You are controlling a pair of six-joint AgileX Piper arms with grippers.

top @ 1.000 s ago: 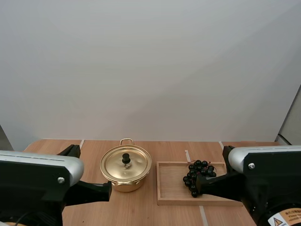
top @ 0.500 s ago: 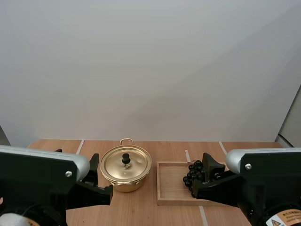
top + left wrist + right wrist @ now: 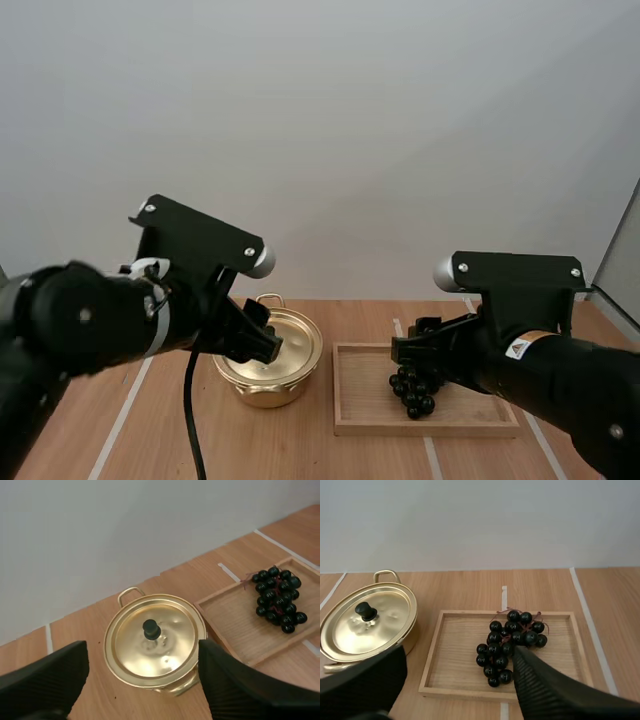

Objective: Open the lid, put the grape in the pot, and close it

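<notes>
A golden pot (image 3: 297,352) stands on the wooden table with its lid (image 3: 155,640) on; the lid has a black knob (image 3: 151,628). To its right, a bunch of dark grapes (image 3: 412,390) lies in a wooden tray (image 3: 365,398). My left gripper (image 3: 254,340) hangs above the pot's near left side, open, with the lid seen between its fingers (image 3: 47,682). My right gripper (image 3: 418,352) hovers over the near side of the grapes (image 3: 510,637), open and holding nothing, with its fingers (image 3: 545,685) wide apart.
The tray (image 3: 455,665) sits close to the pot (image 3: 367,622), a narrow gap between them. White tape lines (image 3: 587,615) cross the table. Bare wood lies to the left of the pot and in front of both.
Both arms have come down and reached forward over the table. Both grippers went from shut to open. Pot, lid, grapes and tray stayed put.
</notes>
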